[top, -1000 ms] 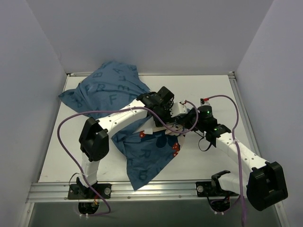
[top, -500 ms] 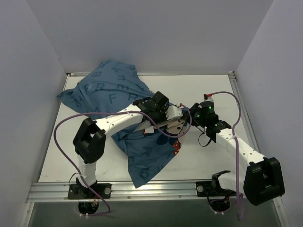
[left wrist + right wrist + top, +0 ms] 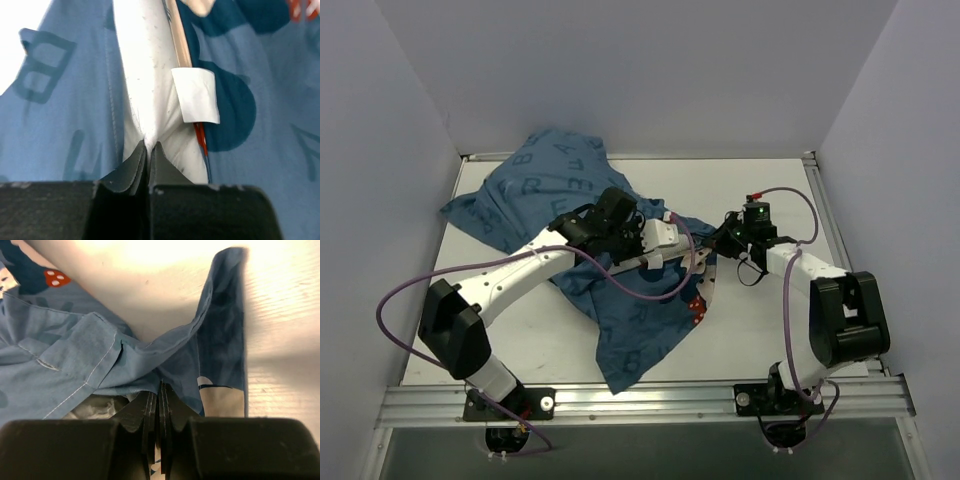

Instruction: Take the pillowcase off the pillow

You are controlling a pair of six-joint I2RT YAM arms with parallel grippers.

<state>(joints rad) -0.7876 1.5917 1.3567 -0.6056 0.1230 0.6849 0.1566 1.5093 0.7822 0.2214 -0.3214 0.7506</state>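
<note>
Left gripper (image 3: 149, 148) pinches white pillow (image 3: 145, 75) at the pillowcase (image 3: 60, 100) mouth; right gripper (image 3: 160, 388) clamps the pillowcase hem; I judge removal barely begun, pillow mostly inside the pillowcase.

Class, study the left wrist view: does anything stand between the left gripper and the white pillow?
Nothing visible does. The left gripper pinches the bare pillow directly; the pillowcase lies parted to either side.

Leaving free passage over the bare bench (image 3: 720, 180) at the far right and near left. Blocking the middle and far left with the pillowcase (image 3: 555, 185), left arm (image 3: 510, 282) and right arm (image 3: 800, 265).
</note>
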